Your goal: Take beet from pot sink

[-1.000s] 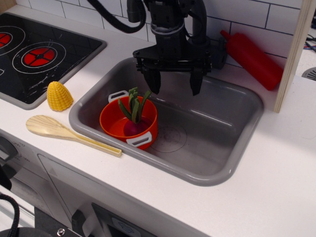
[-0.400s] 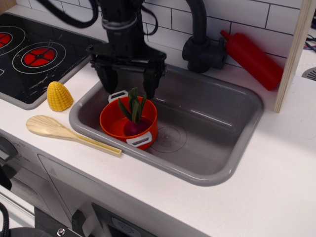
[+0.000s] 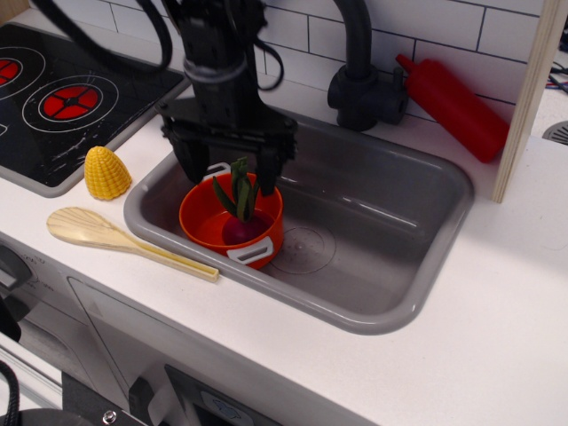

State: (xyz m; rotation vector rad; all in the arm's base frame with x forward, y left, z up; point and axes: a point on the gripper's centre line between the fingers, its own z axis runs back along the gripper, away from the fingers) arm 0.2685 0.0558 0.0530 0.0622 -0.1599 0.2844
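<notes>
Left of centre in the frame, my gripper (image 3: 229, 171) hung with its two dark fingers (image 3: 190, 162) spread wide, one to each side of the green stalks of the beet (image 3: 240, 217), which stood upright in the orange-red pot (image 3: 206, 221) at the left end of the grey sink (image 3: 382, 240). A second before, the same gripper had been well to the right, over the middle of the basin near the black faucet (image 3: 359, 75); it had since swung across and, in the last instant, dropped a little lower, so that the fingertips sat about level with the leaf tips. Nothing was pinched: the stalks rose free between the fingers, and I could not tell whether either finger touched the pot's far white handle (image 3: 213, 170) behind them. The beet and pot had not shifted through all of this. In my judgement the approach was nearly over and the grasp was next: a further drop, then a squeeze on the stalks or the magenta bulb. The risk I read was a finger catching the pot rim or handle and dragging the pot along. At far left the yellow corn (image 3: 107, 172) and the wooden spoon (image 3: 124, 240) lay untouched on the counter, with the red bottle (image 3: 454, 105) at upper right
</notes>
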